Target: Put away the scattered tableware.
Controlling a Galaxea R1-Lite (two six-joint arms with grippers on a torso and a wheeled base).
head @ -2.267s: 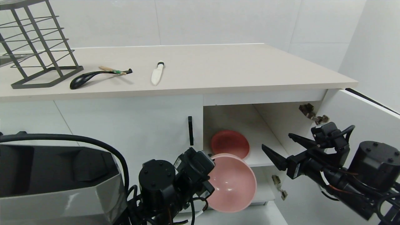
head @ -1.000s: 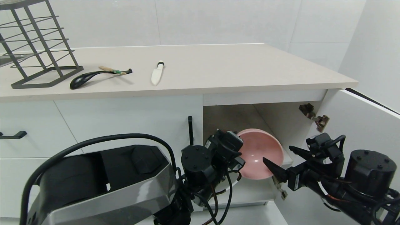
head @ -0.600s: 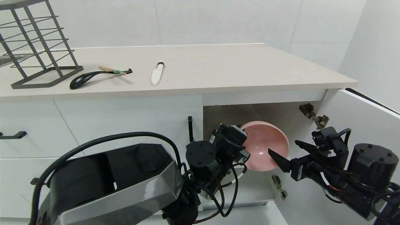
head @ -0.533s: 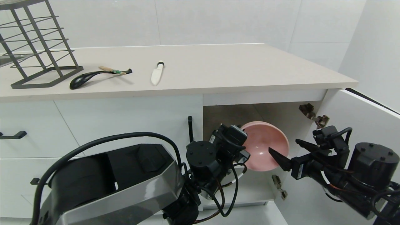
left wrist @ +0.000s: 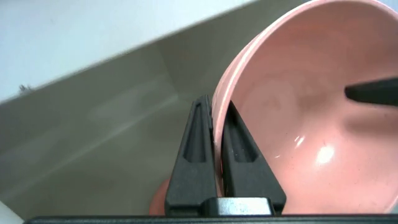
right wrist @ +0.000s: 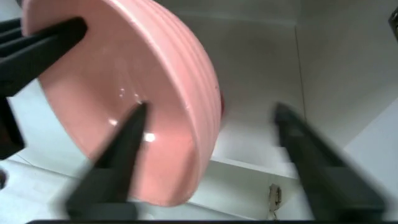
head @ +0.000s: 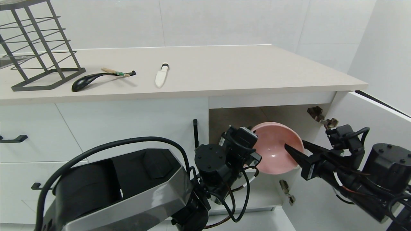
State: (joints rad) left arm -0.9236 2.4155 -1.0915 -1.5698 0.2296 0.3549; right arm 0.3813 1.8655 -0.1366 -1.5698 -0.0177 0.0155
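A pink bowl [head: 276, 147] hangs tilted inside the open cabinet, its hollow facing me. My left gripper [head: 254, 153] is shut on the bowl's left rim; in the left wrist view its two fingers [left wrist: 214, 109] pinch the pink bowl's [left wrist: 298, 112] wall. My right gripper [head: 294, 144] is open at the bowl's right rim. In the right wrist view, one of the right gripper's [right wrist: 210, 111] fingers lies over the pink bowl's [right wrist: 124, 74] hollow and the other stands outside it. A sliver of a red bowl [right wrist: 221, 102] shows behind.
On the counter lie a black spoon [head: 86, 80], chopsticks [head: 115, 72] and a white knife [head: 161, 75], beside a wire rack [head: 35, 48]. The cabinet door [head: 369, 115] stands open at the right, close to my right arm. A black handle [head: 195, 130] marks the closed door on the left.
My left gripper has lifted the pink bowl from in front of the cabinet up into it, covering the red bowl. My right gripper has moved in to the bowl's right rim.
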